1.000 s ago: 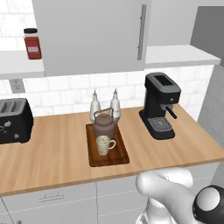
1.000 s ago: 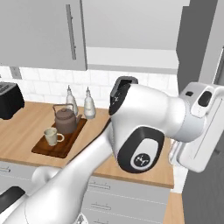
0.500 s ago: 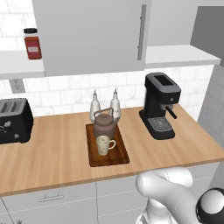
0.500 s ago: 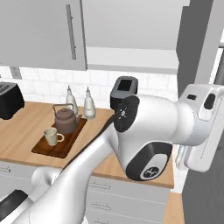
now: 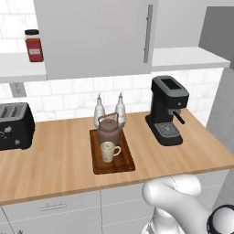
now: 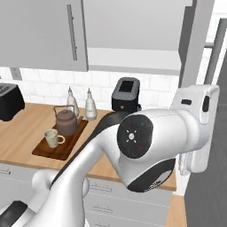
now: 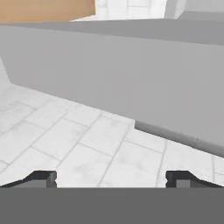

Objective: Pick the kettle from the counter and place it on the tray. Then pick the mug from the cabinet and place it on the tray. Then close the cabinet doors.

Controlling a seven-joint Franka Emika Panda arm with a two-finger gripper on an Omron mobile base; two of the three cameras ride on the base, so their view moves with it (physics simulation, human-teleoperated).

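Observation:
The brown kettle [image 5: 109,130] [image 6: 66,123] stands at the back of the dark tray [image 5: 124,164] [image 6: 67,148] on the light-wood counter [image 5: 55,155] [image 6: 17,128]. In front of it on the same tray sits the cream mug [image 5: 108,151] [image 6: 52,138]. Above, the cabinet [image 5: 96,36] [image 6: 40,31] looks partly open, only its door with the silver bar handle [image 5: 147,32] [image 6: 72,31] lying flush. My gripper [image 7: 111,178] is open, its fingertips [image 7: 43,177] far apart with nothing between them. It faces a grey panel and pale wall tiles, well away from the tray.
A black coffee machine [image 5: 167,109] [image 6: 126,94] stands right of the tray and a black toaster [image 5: 13,125] [image 6: 9,101] at the counter's left. Two white bottles [image 5: 99,112] stand behind the kettle. A red jar [image 5: 33,45] sits on a side shelf. My arm's bulk crosses the right base view.
My arm has kept swinging, its elbow sliding lower and to the right in the right base view. Kettle, mug and tray have not moved.

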